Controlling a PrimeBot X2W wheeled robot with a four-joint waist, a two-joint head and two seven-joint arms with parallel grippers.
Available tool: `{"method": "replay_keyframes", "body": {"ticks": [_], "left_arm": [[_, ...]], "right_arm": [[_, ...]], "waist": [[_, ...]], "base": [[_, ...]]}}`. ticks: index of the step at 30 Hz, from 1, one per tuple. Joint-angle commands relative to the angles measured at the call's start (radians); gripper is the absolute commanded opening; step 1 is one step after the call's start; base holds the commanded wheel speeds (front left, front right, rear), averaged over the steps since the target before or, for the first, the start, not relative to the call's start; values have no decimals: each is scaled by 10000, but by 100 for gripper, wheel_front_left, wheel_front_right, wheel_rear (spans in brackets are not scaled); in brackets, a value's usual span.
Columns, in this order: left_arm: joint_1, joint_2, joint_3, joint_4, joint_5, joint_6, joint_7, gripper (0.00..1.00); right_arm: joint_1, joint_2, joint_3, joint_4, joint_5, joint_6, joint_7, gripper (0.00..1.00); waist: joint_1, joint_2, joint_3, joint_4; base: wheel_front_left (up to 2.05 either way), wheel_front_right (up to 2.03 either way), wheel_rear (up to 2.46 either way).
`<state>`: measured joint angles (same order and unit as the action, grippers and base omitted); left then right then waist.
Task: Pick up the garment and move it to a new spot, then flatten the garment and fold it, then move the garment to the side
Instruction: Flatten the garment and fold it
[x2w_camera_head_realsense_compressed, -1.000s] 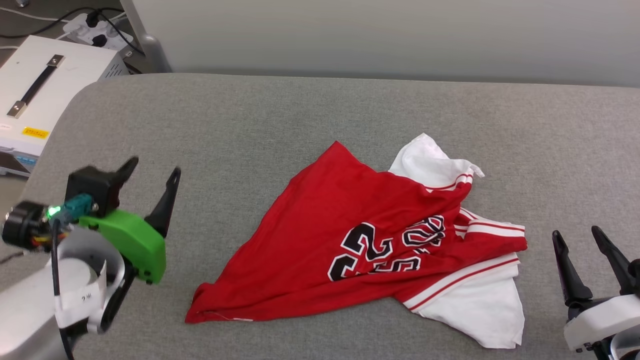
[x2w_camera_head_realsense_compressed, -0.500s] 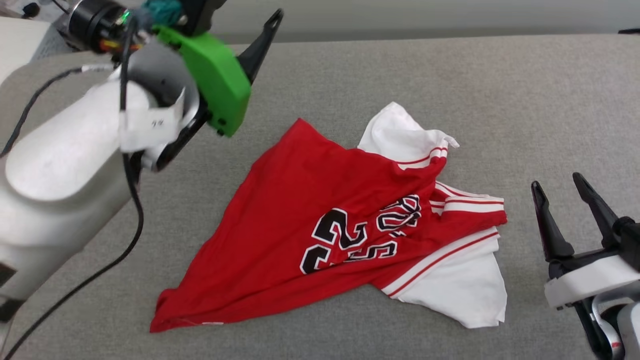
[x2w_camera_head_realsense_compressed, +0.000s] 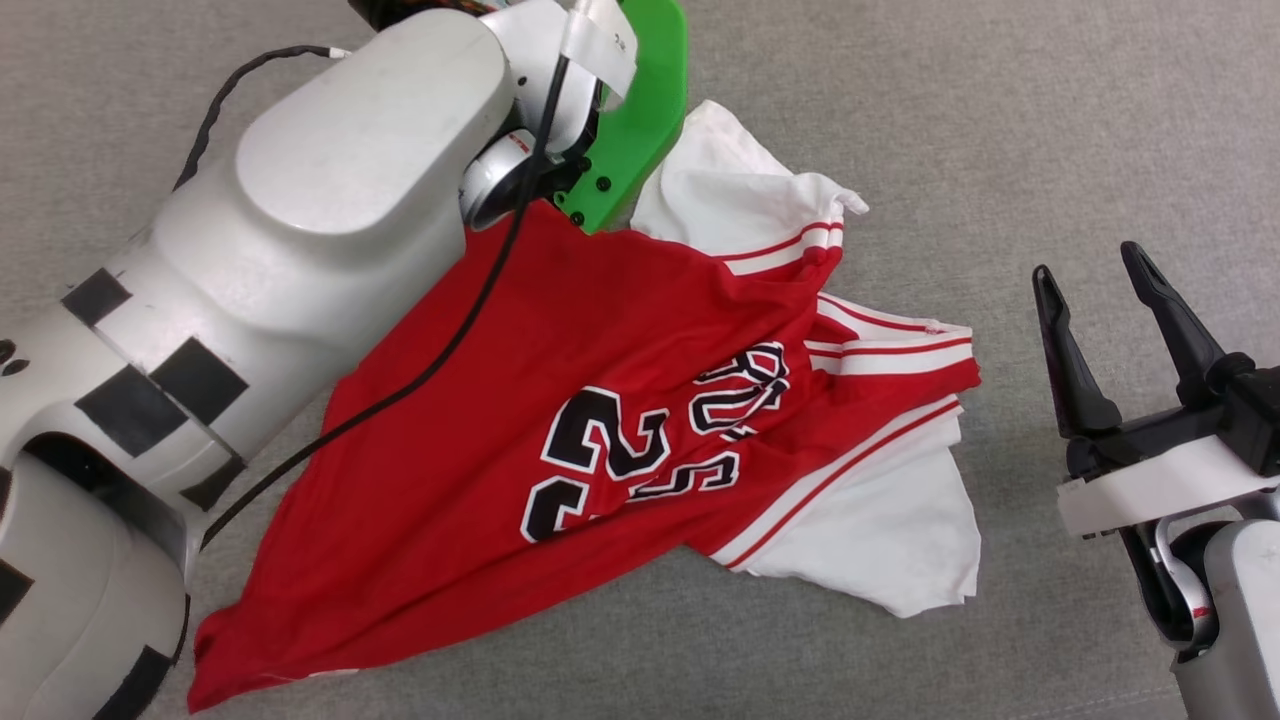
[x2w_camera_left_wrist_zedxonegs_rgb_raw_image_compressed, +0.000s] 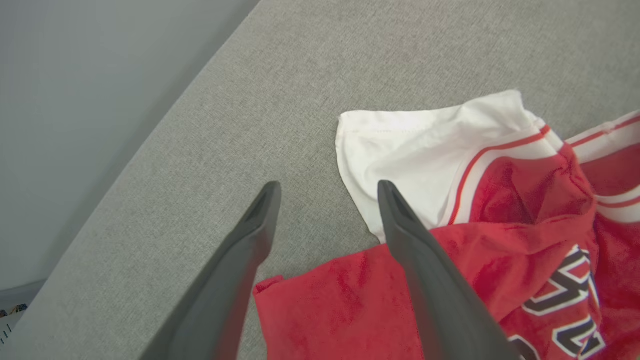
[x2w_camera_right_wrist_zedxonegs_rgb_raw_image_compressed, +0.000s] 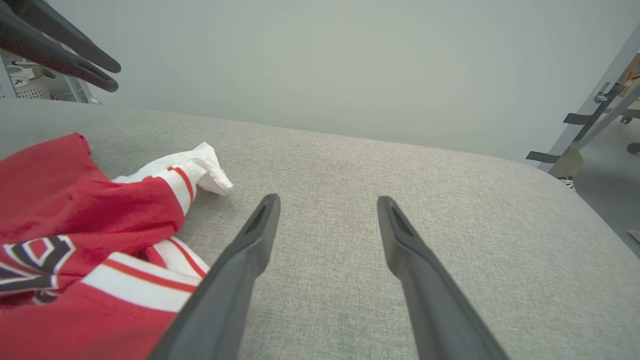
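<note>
Reaching forward since a second ago, the left gripper (x2w_camera_left_wrist_zedxonegs_rgb_raw_image_compressed: 327, 185) hangs, fingers spread, over the far edge of the crumpled red jersey-style T-shirt (x2w_camera_head_realsense_compressed: 480, 420) with white sleeves on the grey fabric surface (x2w_camera_head_realsense_compressed: 1000, 120); the right gripper (x2w_camera_head_realsense_compressed: 1087, 262) (also spread) hovers near its right side.
</note>
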<state>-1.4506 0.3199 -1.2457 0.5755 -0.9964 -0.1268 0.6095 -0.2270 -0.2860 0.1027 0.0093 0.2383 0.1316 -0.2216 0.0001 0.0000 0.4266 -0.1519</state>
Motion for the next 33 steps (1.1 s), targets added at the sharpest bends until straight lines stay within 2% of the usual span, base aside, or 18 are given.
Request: {"method": "replay_keyframes", "body": {"ticks": [1, 7, 9, 14, 15, 16, 18, 24, 27, 33], "left_arm": [[-35, -148, -153, 58, -96, -30, 291, 100], [859, -142, -337, -124, 513, -35, 1495, 100], [1308, -12, -340, -362, 983, -36, 2052, 100], [2177, 412, -343, -814, 1325, -37, 2667, 100], [2281, 482, -343, -857, 1217, -37, 2549, 29], [2351, 514, -343, -929, 1162, -37, 2469, 0], [2356, 595, -344, -1172, 1088, -37, 1928, 0], [2003, 1132, -281, -1662, 707, -37, -1024, 0], [2082, 1582, -103, -1667, 479, -37, -2247, 0], [2801, 2589, 297, -1285, 352, 82, -3857, 0]], "right_arm": [[-248, 69, 27, 75, -88, -9, -102, 100], [-555, 158, 138, 415, -94, -9, -263, 100], [-634, 167, 181, 526, -96, -9, -299, 100], [-817, 153, 248, 759, -73, -9, -357, 100], [-850, 140, 269, 800, -74, -9, -365, 100], [-863, 127, 269, 827, -72, -9, -371, 100], [-838, 88, 226, 874, -63, -9, -381, 100], [-392, -78, -44, 1026, -91, -9, -396, 100], [-89, -135, -188, 1031, -70, -9, -398, 100], [300, -219, -289, 1003, -24, -9, -400, 100]], "waist": [[-1, 0, 814, -698], [-1, 0, 1159, -907], [-1, 0, 1210, -938], [-1, 0, 1244, -933], [-1, 0, 1220, -911], [-1, 0, 1183, -874], [-1, 0, 1044, -746], [-1, 0, 204, -95], [-1, 0, -237, 290], [-1, 0, -710, 798]], "base": [[0, 0, 0], [0, 0, 0], [0, 0, 0], [0, 0, 0], [0, 0, 0], [0, 0, 0], [0, 0, 0], [0, 0, 0], [0, 0, 0], [0, 0, 0]]}}
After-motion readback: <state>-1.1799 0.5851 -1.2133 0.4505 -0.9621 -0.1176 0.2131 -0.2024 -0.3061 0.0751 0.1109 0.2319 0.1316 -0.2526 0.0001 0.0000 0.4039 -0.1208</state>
